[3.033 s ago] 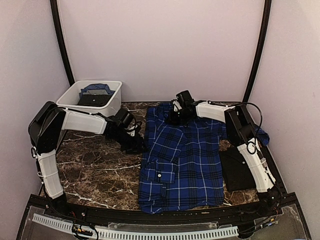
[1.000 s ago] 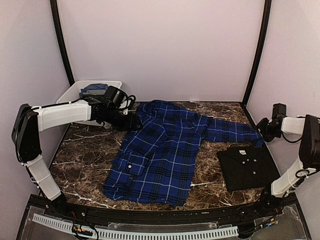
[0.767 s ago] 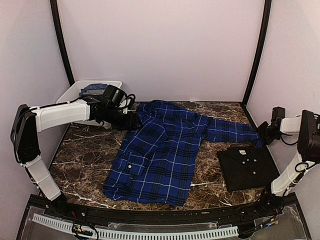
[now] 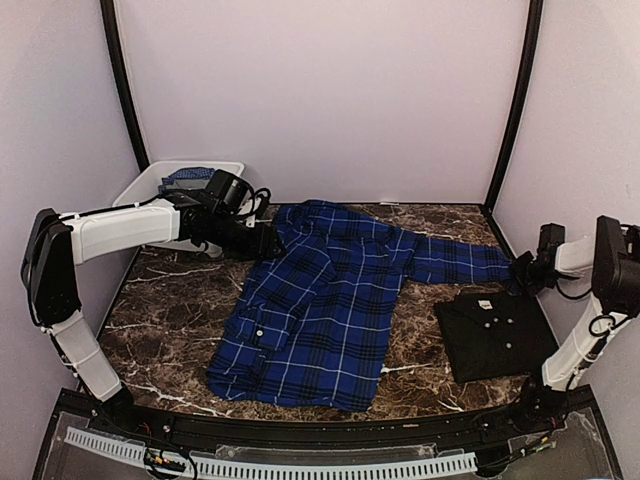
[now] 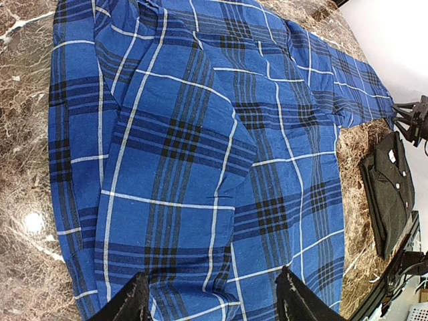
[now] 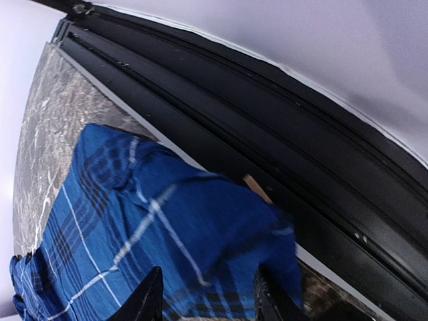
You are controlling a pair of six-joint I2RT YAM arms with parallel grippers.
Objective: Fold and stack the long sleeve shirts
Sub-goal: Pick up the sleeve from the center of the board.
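Observation:
The royal-blue plaid shirt (image 4: 320, 300) lies spread and slanted across the marble table, one sleeve (image 4: 460, 262) stretched to the right. The black shirt (image 4: 495, 335) lies folded at the right front. My left gripper (image 4: 262, 240) hovers at the plaid shirt's far left shoulder. In the left wrist view it (image 5: 210, 281) is open, with flat plaid cloth (image 5: 200, 134) under the wide-apart fingers. My right gripper (image 4: 520, 270) is at the sleeve's cuff. In the right wrist view its fingers (image 6: 208, 281) straddle the bunched cuff (image 6: 200, 227), still apart.
A white tub (image 4: 135, 190) with blue cloth in it stands at the back left, behind my left arm. The black table-edge rail (image 6: 267, 134) and the wall run close beside the cuff. Bare marble (image 4: 170, 320) shows left of the plaid shirt.
My right gripper has moved left and down from the wall onto the sleeve's cuff, and its fingers have narrowed. The left arm and both shirts have stayed put over the last second.

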